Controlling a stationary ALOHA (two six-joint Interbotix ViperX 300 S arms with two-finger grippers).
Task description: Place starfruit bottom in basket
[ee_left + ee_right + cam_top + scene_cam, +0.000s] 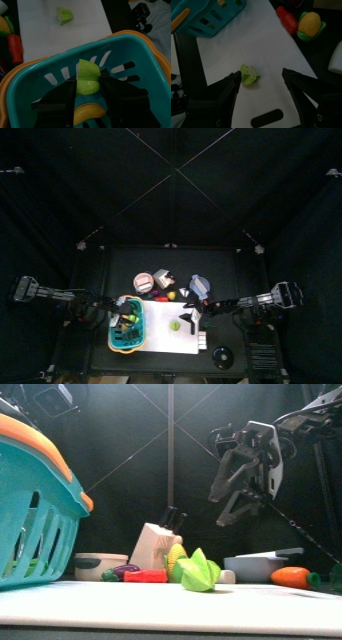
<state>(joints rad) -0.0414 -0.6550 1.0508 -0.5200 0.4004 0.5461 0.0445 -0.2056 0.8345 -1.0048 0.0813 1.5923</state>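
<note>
The teal basket [40,70] with a pale orange-yellow rim stands at the left end of the white board [163,312]; it also shows in the top view [112,337] and the front view [34,514]. My left gripper [88,86] is shut on a green starfruit piece [87,75] and holds it inside the basket's opening. A second green starfruit piece [250,75] lies on the board, also in the front view [198,571]. My right gripper [261,81] is open and empty, hanging above that piece [247,474].
A yellow item [90,112] lies in the basket's bottom. Toy corn [310,25] and a red vegetable [288,20] lie off the board's far edge. A knife block [154,544], a grey bowl [261,564] and an orange toy carrot [291,577] stand behind the board.
</note>
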